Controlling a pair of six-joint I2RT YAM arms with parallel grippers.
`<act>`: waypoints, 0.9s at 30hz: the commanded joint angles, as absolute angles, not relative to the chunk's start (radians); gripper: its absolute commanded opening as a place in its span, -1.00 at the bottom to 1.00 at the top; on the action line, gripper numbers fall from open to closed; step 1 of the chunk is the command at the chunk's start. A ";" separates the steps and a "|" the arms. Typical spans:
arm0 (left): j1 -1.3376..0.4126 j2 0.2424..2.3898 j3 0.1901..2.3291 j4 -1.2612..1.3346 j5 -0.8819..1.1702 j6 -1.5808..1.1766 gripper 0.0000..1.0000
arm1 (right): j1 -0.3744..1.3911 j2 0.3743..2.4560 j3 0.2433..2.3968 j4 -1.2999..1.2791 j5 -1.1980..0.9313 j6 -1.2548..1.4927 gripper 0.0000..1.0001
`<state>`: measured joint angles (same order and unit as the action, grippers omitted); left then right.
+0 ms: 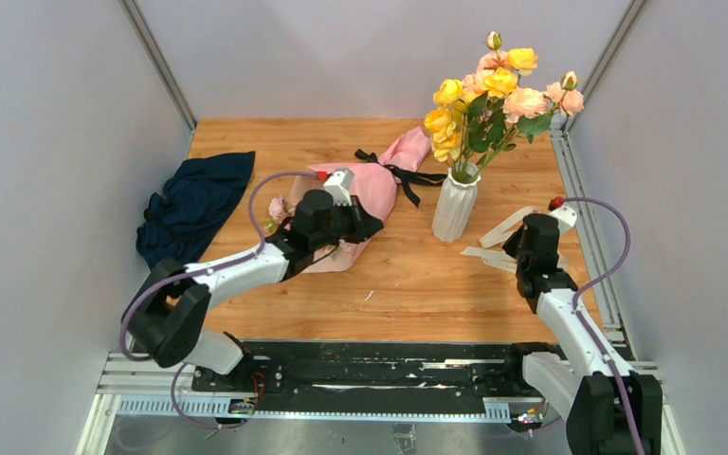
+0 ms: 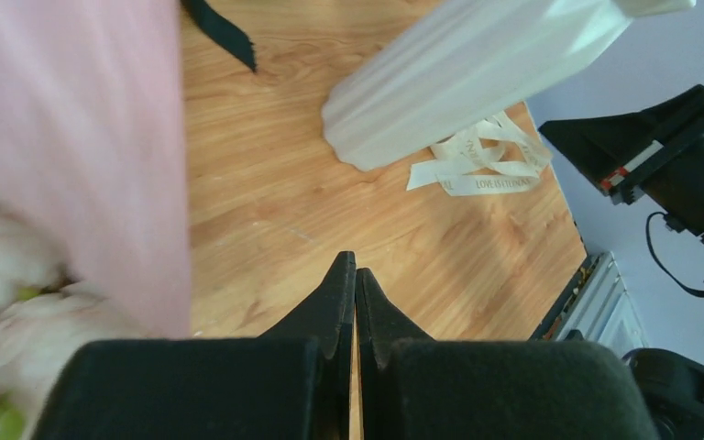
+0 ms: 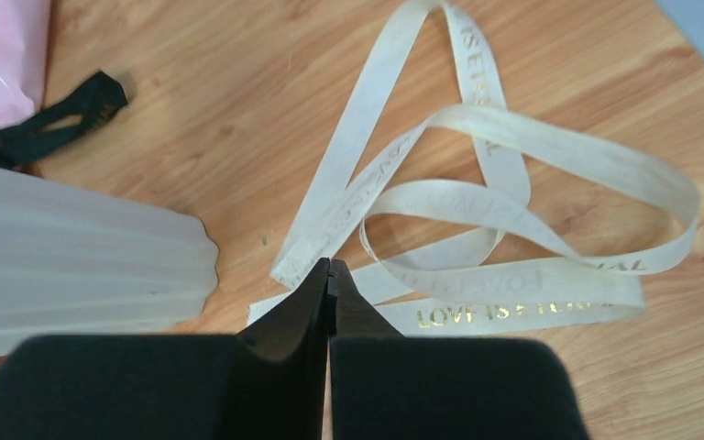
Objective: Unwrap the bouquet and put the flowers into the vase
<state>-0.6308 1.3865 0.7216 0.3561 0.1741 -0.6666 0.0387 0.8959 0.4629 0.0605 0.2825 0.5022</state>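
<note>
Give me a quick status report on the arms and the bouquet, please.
Left gripper shut, empty; right gripper shut, empty. Bouquet wrapped, lying left of vase. Vase holds yellow and peach roses.

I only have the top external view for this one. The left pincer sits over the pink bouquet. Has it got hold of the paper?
Observer: No. In the left wrist view the left pincer is shut on nothing, its tips over bare table beside the pink paper of the bouquet.
Operator: And the right pincer, near that pale ribbon?
Observer: The right pincer is shut too. Its tips are over a strand of the cream ribbon, with nothing visibly between them.
Operator: Is anything printed on that ribbon?
Observer: Gold lettering. "LOVE IS" is readable in the right wrist view.
</note>
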 commanded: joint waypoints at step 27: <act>-0.772 2.082 1.080 0.551 0.178 -0.762 -1.00 | 0.026 1.126 0.445 0.188 0.074 0.531 -1.00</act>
<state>-0.7620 2.0403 1.0367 0.5209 0.1837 -0.7536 0.0380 1.1095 0.4374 0.1684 0.0975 0.5274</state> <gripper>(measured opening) 0.008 0.006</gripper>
